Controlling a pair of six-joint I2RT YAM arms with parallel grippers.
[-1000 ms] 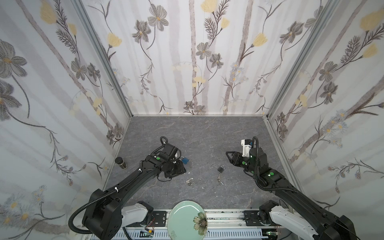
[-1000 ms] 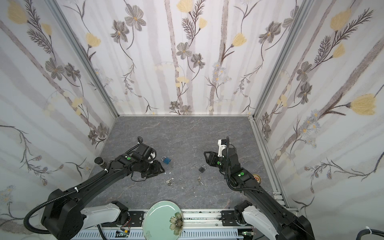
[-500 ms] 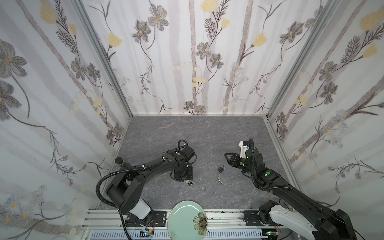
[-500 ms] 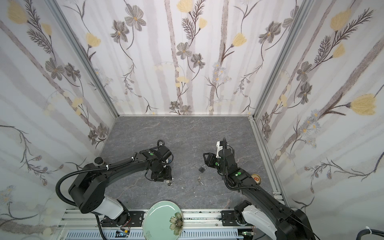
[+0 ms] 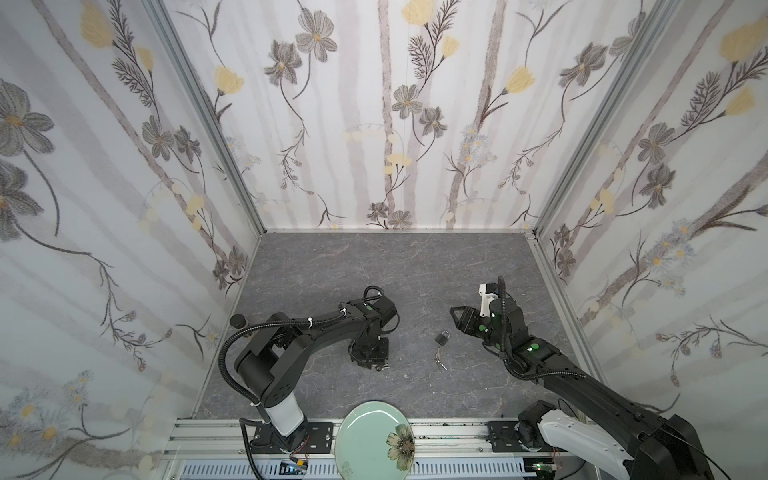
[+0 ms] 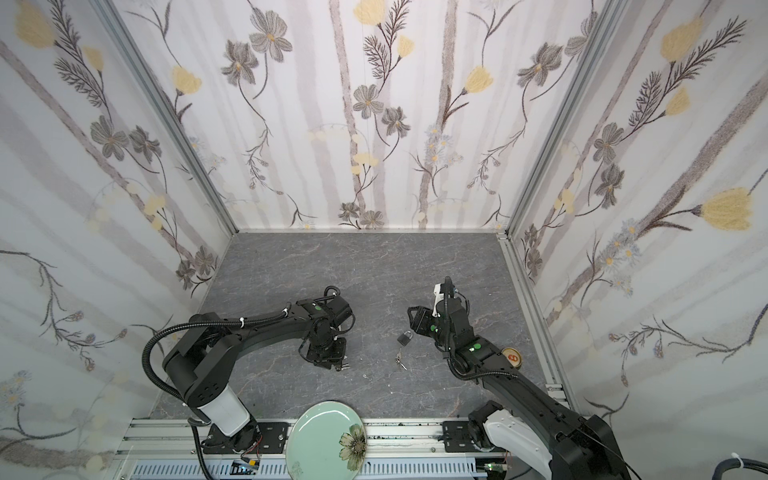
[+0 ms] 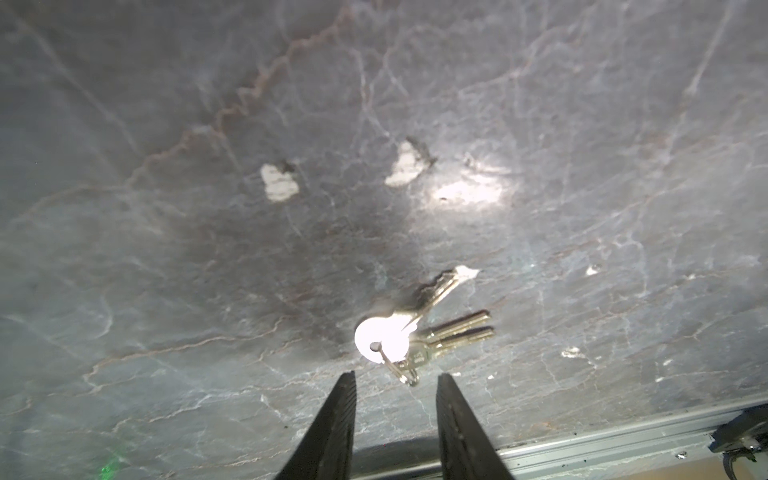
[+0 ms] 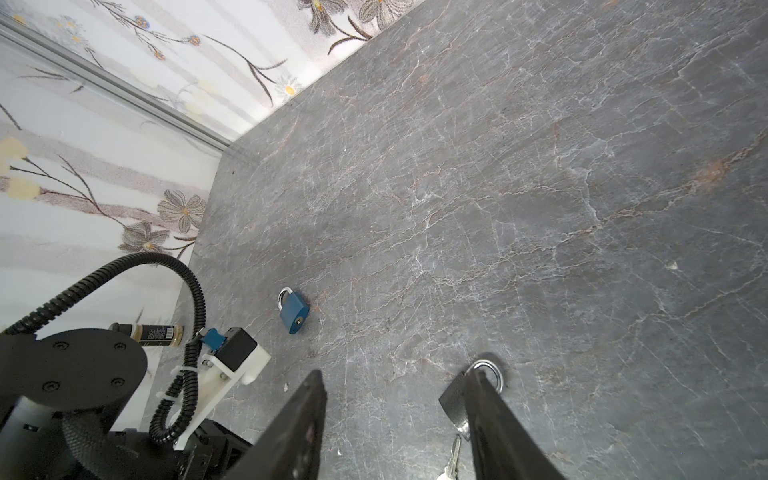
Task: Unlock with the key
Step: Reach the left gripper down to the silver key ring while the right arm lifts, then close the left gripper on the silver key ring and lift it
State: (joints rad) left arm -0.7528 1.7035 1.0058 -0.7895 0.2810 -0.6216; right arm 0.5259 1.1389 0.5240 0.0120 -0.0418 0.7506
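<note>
1. Left wrist view: your left gripper stands unclenched and empty, its tips just short of the key bunch on the table.
2. Your right gripper is spread, empty, beside the black padlock.
3. Seemingly nothing is unlocked yet; grasp, insertion and turn remain.
</note>
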